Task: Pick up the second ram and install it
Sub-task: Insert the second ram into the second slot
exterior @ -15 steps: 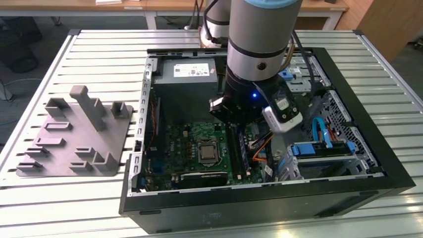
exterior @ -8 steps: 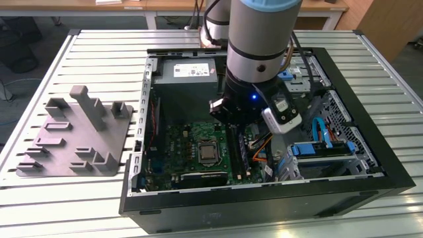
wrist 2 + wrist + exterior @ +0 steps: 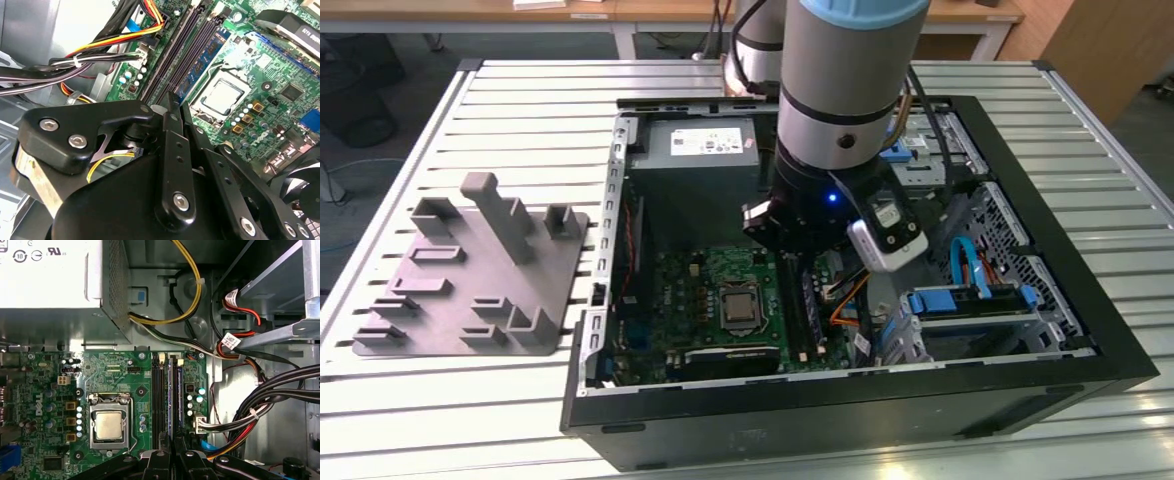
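Observation:
The second ram (image 3: pixel 207 60) is a thin blue-green stick standing on edge among the black memory slots (image 3: pixel 156 395) of the motherboard (image 3: pixel 700 290). In the first wrist view the second ram (image 3: pixel 170 400) is a narrow strip that runs straight out from between the fingers. My gripper (image 3: pixel 177 100) is shut on it near its middle, one black finger on each face. The gripper (image 3: pixel 172 440) hangs low inside the open computer case (image 3: pixel 854 400), just beside the processor (image 3: pixel 109 425). In the exterior view the gripper (image 3: pixel 787 250) sits over the slots. I cannot see whether the stick is fully down in its slot.
A grey plastic block (image 3: pixel 467 270) with upright posts lies on the slatted table at the exterior view's left. The power supply (image 3: pixel 700 150) fills the case's far end. Bundled cables (image 3: pixel 260 405) and a drive bay with blue clips (image 3: pixel 967 300) crowd the side of the slots away from the processor.

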{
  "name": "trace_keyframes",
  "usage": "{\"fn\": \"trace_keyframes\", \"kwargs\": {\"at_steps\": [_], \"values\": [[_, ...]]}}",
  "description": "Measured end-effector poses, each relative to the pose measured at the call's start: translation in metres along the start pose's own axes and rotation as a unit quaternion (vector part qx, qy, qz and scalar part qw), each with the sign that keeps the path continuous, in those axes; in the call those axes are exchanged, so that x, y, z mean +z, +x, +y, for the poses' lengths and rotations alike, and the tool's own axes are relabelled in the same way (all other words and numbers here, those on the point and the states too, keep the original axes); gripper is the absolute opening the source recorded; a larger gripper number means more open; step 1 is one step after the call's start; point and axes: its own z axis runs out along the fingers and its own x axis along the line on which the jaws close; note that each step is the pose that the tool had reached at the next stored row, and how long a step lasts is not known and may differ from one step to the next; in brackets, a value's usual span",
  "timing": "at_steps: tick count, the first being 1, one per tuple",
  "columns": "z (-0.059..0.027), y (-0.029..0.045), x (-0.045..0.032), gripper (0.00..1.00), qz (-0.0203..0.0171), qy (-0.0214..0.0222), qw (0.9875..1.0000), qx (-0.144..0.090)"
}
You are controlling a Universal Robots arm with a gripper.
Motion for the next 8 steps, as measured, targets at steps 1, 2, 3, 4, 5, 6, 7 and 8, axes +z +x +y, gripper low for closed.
{"fn": "trace_keyframes", "kwargs": {"at_steps": [1, 2, 3, 4, 5, 6, 7, 8], "values": [[0.0000, 0.0000, 0.0002, 0.14, 0.0000, -0.0001, 1.0000, 0.000], [0.0000, 0.0000, 0.0004, 0.14, 0.0000, -0.0001, 1.0000, 0.000], [0.0000, 0.0000, 0.0008, 0.14, 0.0000, -0.0002, 1.0000, 0.000], [0.0000, 0.0000, 0.0015, 0.14, -0.0001, -0.0003, 1.0000, 0.000], [-0.0001, 0.0001, 0.0018, 0.14, 0.0000, -0.0002, 1.0000, 0.000], [-0.0001, 0.0001, 0.0021, 0.14, 0.0000, 0.0000, 1.0000, 0.000], [-0.0001, 0.0001, 0.0023, 0.14, 0.0000, 0.0000, 1.0000, 0.000], [-0.0001, 0.0001, 0.0023, 0.14, 0.0000, 0.0001, 1.0000, 0.000]]}}
